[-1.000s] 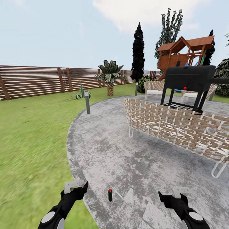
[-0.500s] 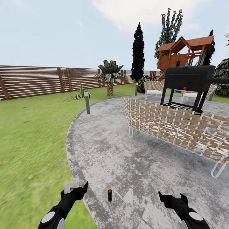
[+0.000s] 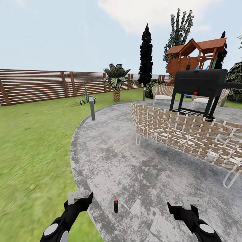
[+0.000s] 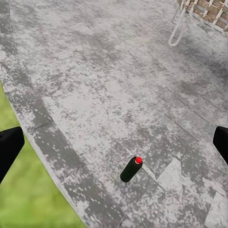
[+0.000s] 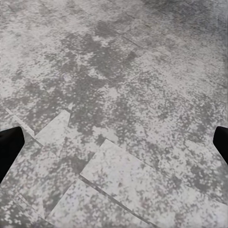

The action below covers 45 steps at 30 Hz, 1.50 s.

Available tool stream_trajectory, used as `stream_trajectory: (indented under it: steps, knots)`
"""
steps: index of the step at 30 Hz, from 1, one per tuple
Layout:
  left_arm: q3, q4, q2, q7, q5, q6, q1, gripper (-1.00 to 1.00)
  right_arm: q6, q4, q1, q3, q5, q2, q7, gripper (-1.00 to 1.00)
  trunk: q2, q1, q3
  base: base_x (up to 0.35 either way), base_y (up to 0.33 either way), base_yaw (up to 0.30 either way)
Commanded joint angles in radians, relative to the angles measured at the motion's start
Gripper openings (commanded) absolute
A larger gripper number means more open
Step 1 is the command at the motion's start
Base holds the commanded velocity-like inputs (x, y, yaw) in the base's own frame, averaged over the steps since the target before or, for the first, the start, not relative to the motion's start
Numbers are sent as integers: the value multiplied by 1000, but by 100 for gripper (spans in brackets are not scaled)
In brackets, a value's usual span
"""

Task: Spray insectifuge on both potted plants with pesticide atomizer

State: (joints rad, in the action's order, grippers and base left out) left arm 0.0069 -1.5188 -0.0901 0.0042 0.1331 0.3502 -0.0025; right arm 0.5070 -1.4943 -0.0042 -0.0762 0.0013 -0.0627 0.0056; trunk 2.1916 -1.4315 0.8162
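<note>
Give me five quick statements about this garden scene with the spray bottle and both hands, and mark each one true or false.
1. The spray bottle stands on the grey patio. True.
2. The left hand is clamped on the bottle. False: it is open and apart from the bottle, which stands untouched.
3. In the head view the bottle sits between the two hands. True: the right hand is on its other side.
4. The bottle lies on the grass. False: it is upright on the paving, near the lawn edge.
5. The black grill stands in front of the woven bench. False: it stands behind the bench, farther from the camera.
</note>
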Motion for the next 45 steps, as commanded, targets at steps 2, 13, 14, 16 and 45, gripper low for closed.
stream_trajectory:
  steps: [2, 13, 14, 16, 45]
  knots:
    - [1, -1, 0, 0, 10, 6, 0, 100, 5, -1, 0, 0, 0, 0, 1, 100, 0, 0, 1, 0, 0, -23]
    - [1, -1, 0, 0, 10, 6, -1, 100, 5, -1, 0, -2, 0, 0, 1, 100, 0, 0, 1, 0, -48, -4]
    - [1, -1, 0, 0, 10, 6, -1, 100, 5, -1, 0, -2, 0, 0, 1, 100, 0, 0, 1, 0, -117, 0]
    - [1, -1, 0, 0, 10, 6, -1, 100, 5, -1, 0, -2, 0, 0, 1, 100, 0, 0, 1, 0, -144, 0]
    - [1, 0, 0, 0, 10, 6, -1, 100, 5, -1, 0, -2, 1, 0, 1, 100, 0, 0, 1, 0, -29, 124]
